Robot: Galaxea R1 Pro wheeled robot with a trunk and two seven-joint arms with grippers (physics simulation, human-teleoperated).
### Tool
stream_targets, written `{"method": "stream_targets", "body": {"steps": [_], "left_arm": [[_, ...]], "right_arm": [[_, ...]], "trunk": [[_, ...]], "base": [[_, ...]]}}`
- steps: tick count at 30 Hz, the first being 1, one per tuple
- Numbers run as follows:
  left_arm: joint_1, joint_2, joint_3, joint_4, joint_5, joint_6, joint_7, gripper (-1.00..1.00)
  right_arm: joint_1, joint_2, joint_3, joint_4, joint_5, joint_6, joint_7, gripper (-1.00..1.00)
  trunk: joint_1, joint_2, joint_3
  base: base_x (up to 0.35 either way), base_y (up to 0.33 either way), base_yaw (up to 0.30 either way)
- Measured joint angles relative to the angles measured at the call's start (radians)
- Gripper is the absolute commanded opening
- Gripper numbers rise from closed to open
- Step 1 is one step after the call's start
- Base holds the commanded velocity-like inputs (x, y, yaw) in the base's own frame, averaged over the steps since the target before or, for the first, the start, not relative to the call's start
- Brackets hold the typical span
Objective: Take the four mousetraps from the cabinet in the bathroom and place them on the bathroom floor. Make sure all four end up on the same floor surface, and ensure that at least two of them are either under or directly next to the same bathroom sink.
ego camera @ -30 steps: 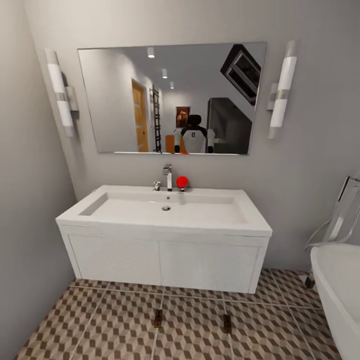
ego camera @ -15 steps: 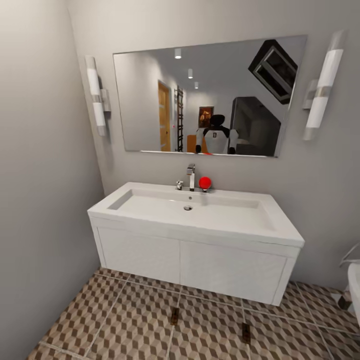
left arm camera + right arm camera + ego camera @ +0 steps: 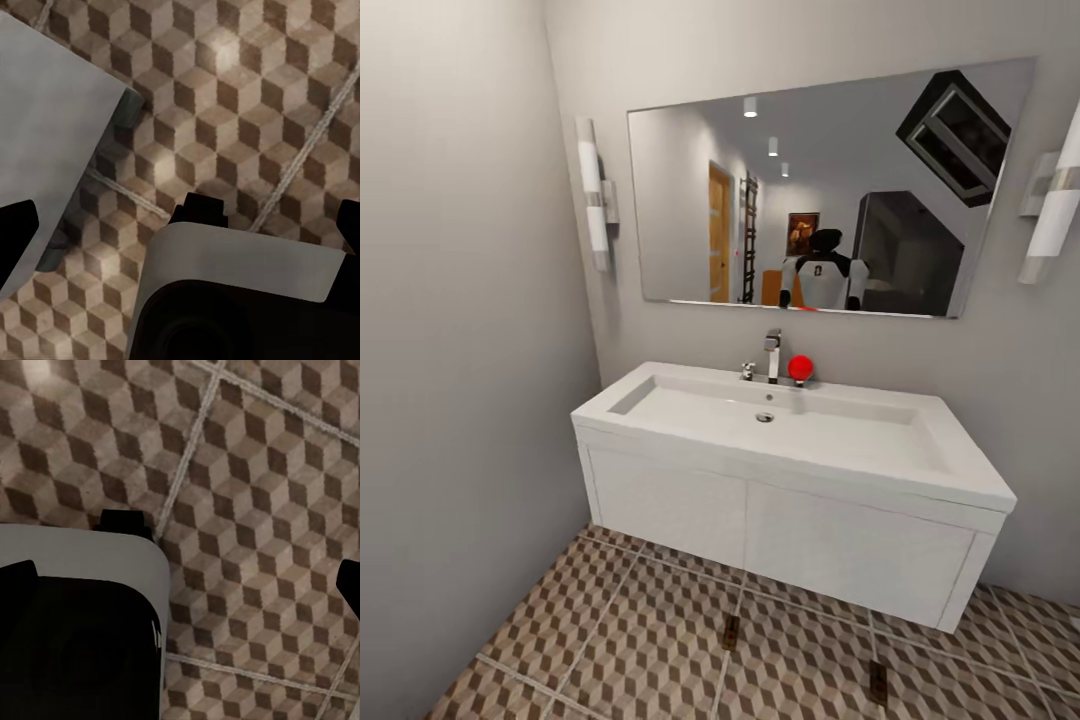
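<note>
Two mousetraps lie flat on the bathroom floor (image 3: 610, 620) in front of the bathroom sink (image 3: 780, 425): one (image 3: 731, 632) below the vanity's middle, the other (image 3: 877, 682) further right. Both are small brown plates and rest on the cube-patterned tiles. The cabinet shows at the left edge of my left wrist view. My left gripper (image 3: 182, 229) hangs open over the tiles, with nothing between its dark fingertips (image 3: 15, 240). My right gripper (image 3: 182, 581) is likewise open and empty above the bathroom floor (image 3: 247, 472).
A chrome tap (image 3: 772, 355) and a small red round object (image 3: 800, 368) stand at the basin's back edge. A mirror (image 3: 820, 190) with my reflection hangs above, between two wall lamps (image 3: 595, 195). A grey wall (image 3: 450, 350) closes the left side. My own grey base (image 3: 240, 262) shows below the grippers.
The whole picture has shifted: the camera turned left, so the sink now sits further right and the white bathtub has left the picture. The two mousetraps have not moved on the tiles.
</note>
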Motion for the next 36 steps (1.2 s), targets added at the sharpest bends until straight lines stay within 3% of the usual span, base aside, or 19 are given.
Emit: {"method": "stream_targets", "body": {"steps": [9, 36], "left_arm": [[0.0, 0.0, 0.0, 0.0, 0.0, 0.0, 0.0, 1.0], [0.0, 0.0, 0.0, 0.0, 0.0, 0.0, 0.0, 1.0]], "right_arm": [[0.0, 0.0, 0.0, 0.0, 0.0, -0.001, 0.0, 1.0], [0.0, 0.001, 0.0, 0.0, -0.001, -0.002, -0.001, 1.0]], "trunk": [[0.0, 0.0, 0.0], [0.0, 0.0, 0.0]], "base": [[0.0, 0.0, 0.172], [0.0, 0.0, 0.284]]}}
